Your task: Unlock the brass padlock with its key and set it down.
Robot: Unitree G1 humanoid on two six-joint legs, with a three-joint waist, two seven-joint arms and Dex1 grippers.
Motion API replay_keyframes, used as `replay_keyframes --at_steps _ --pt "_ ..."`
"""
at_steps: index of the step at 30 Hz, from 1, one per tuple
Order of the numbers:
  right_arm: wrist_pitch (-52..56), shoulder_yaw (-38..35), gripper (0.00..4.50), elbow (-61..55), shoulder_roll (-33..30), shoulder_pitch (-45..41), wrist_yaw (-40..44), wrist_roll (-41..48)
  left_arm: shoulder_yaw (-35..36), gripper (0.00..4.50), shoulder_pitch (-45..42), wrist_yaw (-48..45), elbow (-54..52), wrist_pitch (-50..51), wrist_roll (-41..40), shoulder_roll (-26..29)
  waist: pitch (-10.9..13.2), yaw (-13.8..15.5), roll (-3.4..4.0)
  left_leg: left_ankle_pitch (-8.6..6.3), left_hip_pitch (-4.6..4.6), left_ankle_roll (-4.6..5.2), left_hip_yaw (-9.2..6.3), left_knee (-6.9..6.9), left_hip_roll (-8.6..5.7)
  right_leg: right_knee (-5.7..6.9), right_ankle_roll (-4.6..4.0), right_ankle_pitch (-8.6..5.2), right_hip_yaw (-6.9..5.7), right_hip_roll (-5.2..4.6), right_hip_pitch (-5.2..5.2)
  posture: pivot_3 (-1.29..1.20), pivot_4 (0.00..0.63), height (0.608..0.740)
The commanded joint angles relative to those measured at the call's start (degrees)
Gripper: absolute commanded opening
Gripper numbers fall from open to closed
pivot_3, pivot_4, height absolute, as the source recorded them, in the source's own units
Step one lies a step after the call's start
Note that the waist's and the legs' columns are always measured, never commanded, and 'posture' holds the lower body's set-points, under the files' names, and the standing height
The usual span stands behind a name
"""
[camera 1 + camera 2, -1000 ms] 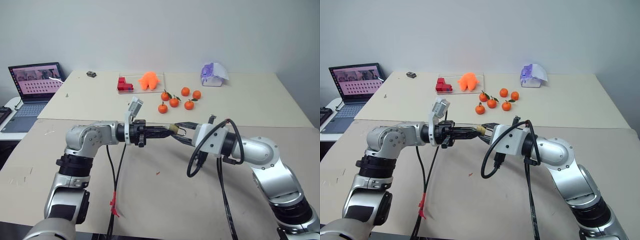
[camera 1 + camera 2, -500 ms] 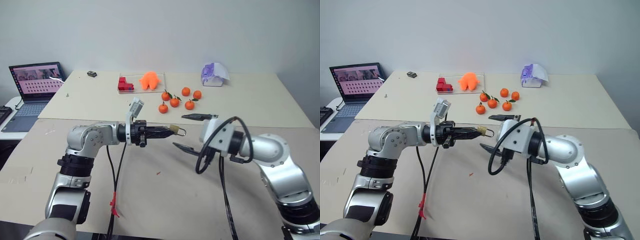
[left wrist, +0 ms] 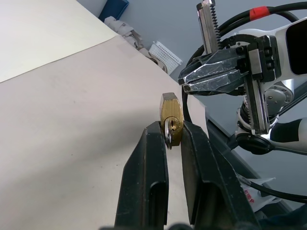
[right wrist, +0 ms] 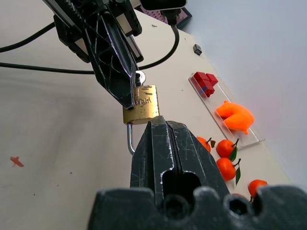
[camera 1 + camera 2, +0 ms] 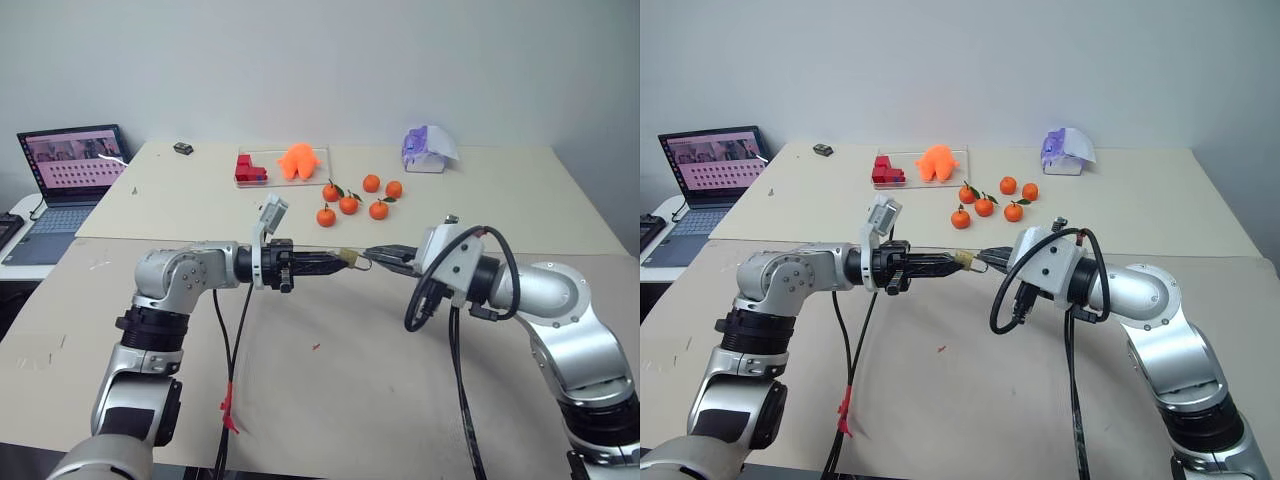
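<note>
The left gripper (image 3: 171, 136) holds the brass padlock (image 3: 171, 116) by its keyhole end, where the key (image 3: 167, 133) sits, clear above the desk (image 5: 330, 380). The padlock's long axis runs level toward the right gripper (image 5: 378, 254). That gripper, fingers closed together on nothing, is just beside the shackle end and is judged the nearer arm for pulling it.

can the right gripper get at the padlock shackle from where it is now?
Probably yes. The right gripper, shut, sits right at the brass padlock held by the left gripper; the shackle hangs beside it, nothing between. It must open first.
</note>
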Motion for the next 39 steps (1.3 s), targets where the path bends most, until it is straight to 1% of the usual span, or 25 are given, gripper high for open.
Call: replay_keyframes --at_steps 1,10,17,23,35,39 --pt "-2.89 0.32 0.05 -0.02 -0.35 -1.00 -0.71 -1.29 0.48 0.00 -1.81 -0.84 -0.97 -1.10 -0.05 0.53 0.00 -0.01 -0.01 0.00 0.00 0.00 0.00 -0.01 0.00 0.00 0.00 0.00 0.00 0.00 0.00 0.00 0.150 0.689" --pt "-5.35 2.37 0.05 1.70 0.07 -1.43 -1.29 -3.73 0.69 0.00 -1.40 -0.60 -2.15 -0.62 -0.05 1.02 0.00 -0.02 0.01 0.00 0.00 0.00 0.00 -0.02 0.00 0.00 0.00 0.00 0.00 0.00 0.00 0.00 0.150 0.689" --pt "-7.12 3.46 0.05 3.37 0.46 -2.29 -1.31 -4.56 4.25 0.00 -3.67 1.65 -6.19 5.35 -5.81 0.42 -0.01 0.05 0.03 0.00 0.01 0.00 -0.02 -0.01 0.00 0.01 0.00 0.00 -0.01 0.00 -0.01 0.00 0.150 0.689" --pt "-8.52 4.20 0.05 4.45 0.72 -2.36 -1.15 -4.88 6.14 0.00 -5.25 4.24 -8.39 7.86 -9.23 0.42 -0.01 -0.03 0.03 0.01 0.01 -0.02 -0.05 -0.01 -0.05 0.00 0.00 0.00 0.02 -0.02 0.03 0.00 0.150 0.689" --pt "-9.60 3.50 0.05 5.91 -0.43 -1.18 -0.05 -5.43 4.81 0.00 -3.04 4.34 -7.80 5.92 -8.06 1.69 -0.02 0.05 0.05 0.15 0.02 -0.24 -0.08 -0.02 -0.05 0.00 0.00 0.00 0.03 -0.01 0.03 0.00 0.150 0.689" --pt "-9.45 2.00 0.05 6.65 -1.81 -0.50 1.13 -4.68 3.61 0.00 -2.08 2.91 -6.98 4.97 -6.18 3.97 -0.02 0.05 0.04 0.15 0.03 -0.24 -0.10 0.00 -0.07 -0.01 0.00 0.00 0.03 -0.02 0.03 0.00 0.150 0.689"
